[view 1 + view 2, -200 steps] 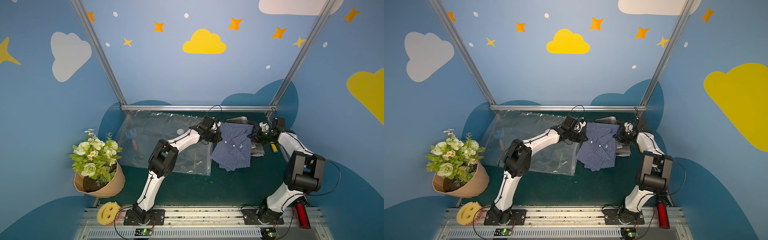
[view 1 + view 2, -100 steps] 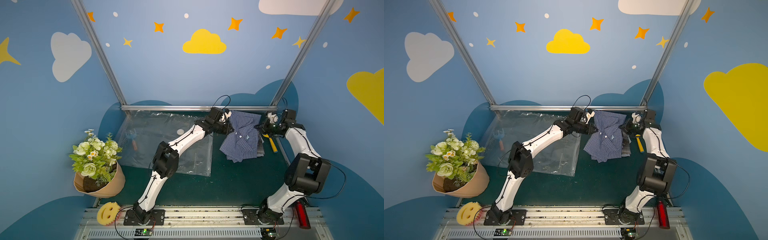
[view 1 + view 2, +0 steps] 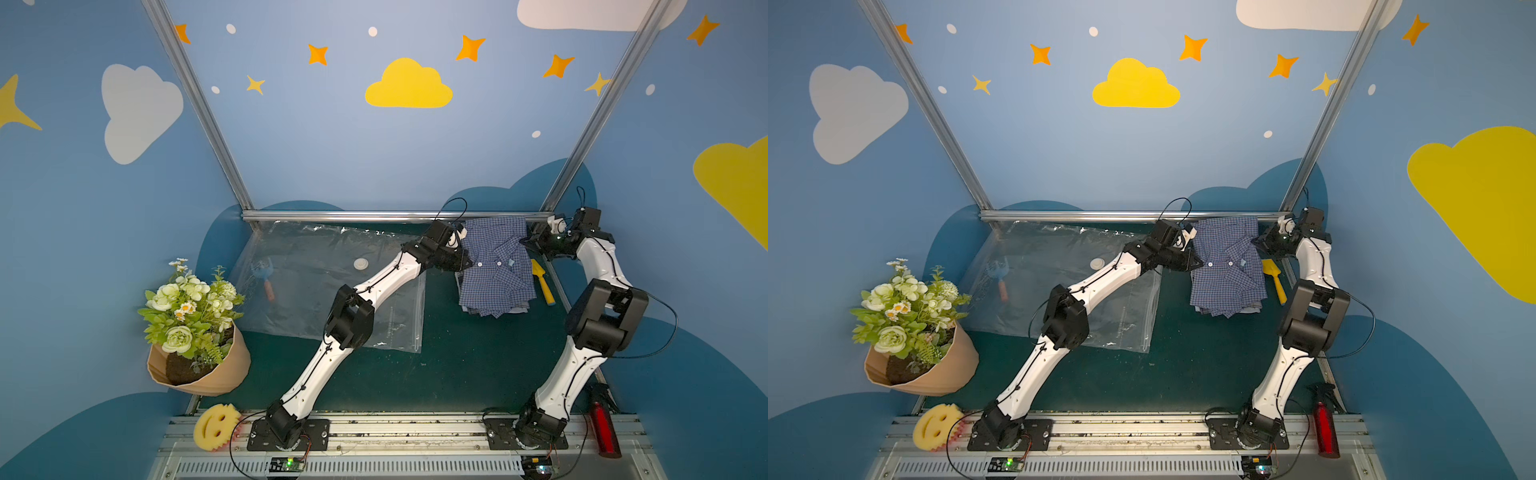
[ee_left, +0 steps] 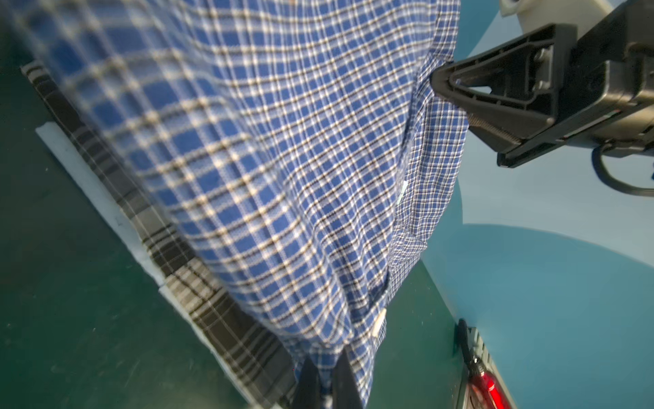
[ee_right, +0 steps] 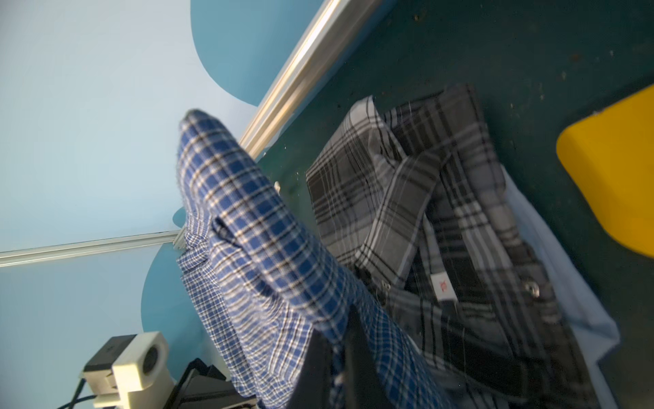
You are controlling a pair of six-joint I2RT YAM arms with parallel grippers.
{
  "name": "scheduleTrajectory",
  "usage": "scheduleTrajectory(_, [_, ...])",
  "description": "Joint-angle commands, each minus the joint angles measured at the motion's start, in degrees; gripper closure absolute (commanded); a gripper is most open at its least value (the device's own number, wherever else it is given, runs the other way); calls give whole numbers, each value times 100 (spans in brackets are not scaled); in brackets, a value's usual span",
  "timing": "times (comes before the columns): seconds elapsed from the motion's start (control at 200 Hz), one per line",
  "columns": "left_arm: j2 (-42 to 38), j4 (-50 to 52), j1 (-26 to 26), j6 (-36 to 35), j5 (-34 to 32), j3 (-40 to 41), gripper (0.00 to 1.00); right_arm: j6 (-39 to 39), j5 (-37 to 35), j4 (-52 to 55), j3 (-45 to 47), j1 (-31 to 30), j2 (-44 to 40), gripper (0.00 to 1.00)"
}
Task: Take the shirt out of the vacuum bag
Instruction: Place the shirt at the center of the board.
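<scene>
Shirt [image 3: 494, 266] of blue checked cloth hangs between left pincer [image 3: 468, 262] and right pincer [image 3: 524, 240], both clamped on it. Clear crinkly plastic vacuum bag [image 3: 316, 286] lies flat nearby

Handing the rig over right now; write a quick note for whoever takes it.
Left gripper: shut on the blue plaid shirt.
Right gripper: shut on its other side.
The shirt hangs between them at the far right, wholly outside the vacuum bag, which lies flat beside it.
Done: shirt out.
To do: probably lower it near the grey plaid shirt underneath and release.
</scene>
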State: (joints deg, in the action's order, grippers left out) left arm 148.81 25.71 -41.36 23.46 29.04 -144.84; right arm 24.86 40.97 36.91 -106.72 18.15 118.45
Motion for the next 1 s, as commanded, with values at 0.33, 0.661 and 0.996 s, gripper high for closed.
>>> scheduleTrajectory(0.33, [1026,74,294,638,-100,-1036,89,78,317,-103,-1371,-5,1270,100])
scheduleTrajectory(0.661, [1409,-317,379,1012,-178,-1080,64,164,193,-284,-1678,-18,1886,100])
scheduleTrajectory(0.996, [1076,-111,418,794,-259,-973,63,-203,-258,83,-2550,42,2573,64])
